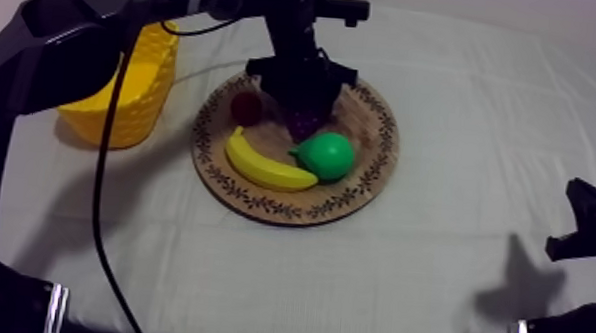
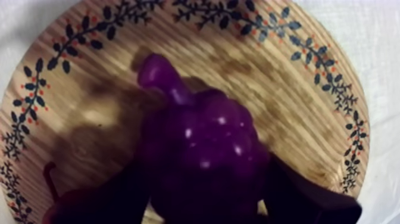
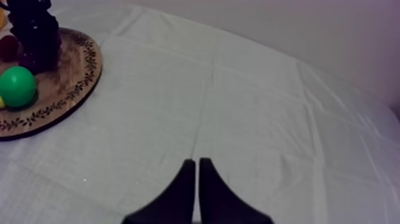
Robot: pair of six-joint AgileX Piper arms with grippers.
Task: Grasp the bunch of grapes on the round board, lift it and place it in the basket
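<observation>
Our left gripper [image 2: 202, 179] is closing on the purple bunch of toy grapes [image 2: 202, 131] sitting on the round wooden board with a patterned rim [image 2: 286, 77], but its lumpy sides may slip loose before the yellow plastic basket [image 1: 137, 87]; our right gripper [image 3: 197, 173] lies closed, empty.

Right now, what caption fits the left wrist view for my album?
Left gripper closing on the purple bunch of grapes, wooden board beneath.

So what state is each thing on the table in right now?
Left gripper: fingers closing round the bunch of grapes.
Bunch of grapes: not yet gripped, on the wooden board.
Right gripper: fingers shut on nothing, over the cloth.
Banana, pear, small red fruit: lying on the board.
Yellow basket: upright, beside the board.
</observation>
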